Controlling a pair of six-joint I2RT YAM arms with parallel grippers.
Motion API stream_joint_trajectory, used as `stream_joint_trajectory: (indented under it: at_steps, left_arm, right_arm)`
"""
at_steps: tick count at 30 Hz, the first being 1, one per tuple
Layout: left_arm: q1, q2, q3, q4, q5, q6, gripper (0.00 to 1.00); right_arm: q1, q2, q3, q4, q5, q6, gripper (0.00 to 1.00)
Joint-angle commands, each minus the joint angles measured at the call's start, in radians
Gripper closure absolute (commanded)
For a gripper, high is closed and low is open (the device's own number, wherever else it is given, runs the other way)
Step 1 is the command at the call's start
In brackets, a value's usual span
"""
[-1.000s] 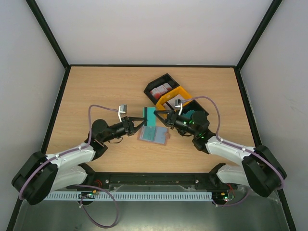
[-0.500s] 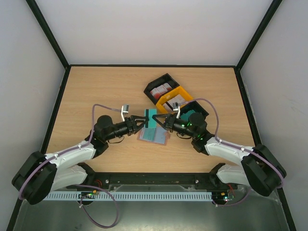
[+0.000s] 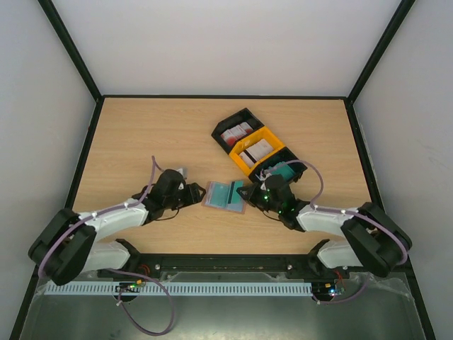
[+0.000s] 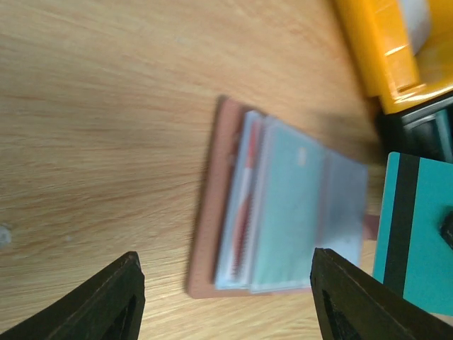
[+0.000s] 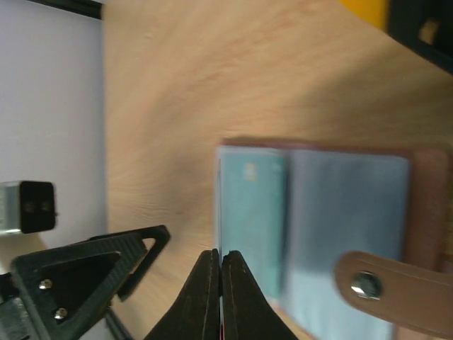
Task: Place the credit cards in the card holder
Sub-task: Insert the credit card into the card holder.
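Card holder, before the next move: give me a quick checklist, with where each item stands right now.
1. Card holder lying open and flat on the table: ok.
2. Right gripper shut on the teal card: ok.
3. Left gripper open, clear of that card: ok.
4. Card edge lined up with a free pocket: cannot tell.
5. Holder steadied against sliding: no.
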Motion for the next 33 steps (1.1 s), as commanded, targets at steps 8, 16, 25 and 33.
stream_joint_trajectory:
  at_steps: [8, 16, 25, 33]
  left_arm:
    - [0.004, 0.139, 0.046, -0.019, -0.002, 0.089, 0.39]
    - [0.004, 0.163, 0.048, -0.014, 0.007, 0.098, 0.47]
    - [0.005, 0.196, 0.044, 0.013, 0.033, 0.109, 0.52]
    - [0.005, 0.221, 0.044, 0.023, 0.047, 0.123, 0.58]
  right_arm:
    - [0.056, 0.141, -0.044, 0.162, 0.088, 0.078, 0.98]
    - [0.055, 0.209, -0.031, 0.196, 0.096, 0.095, 0.98]
    - [0.055, 0.291, -0.016, 0.246, 0.073, 0.126, 0.98]
    - [0.056, 0.342, -0.004, 0.295, 0.046, 0.119, 0.98]
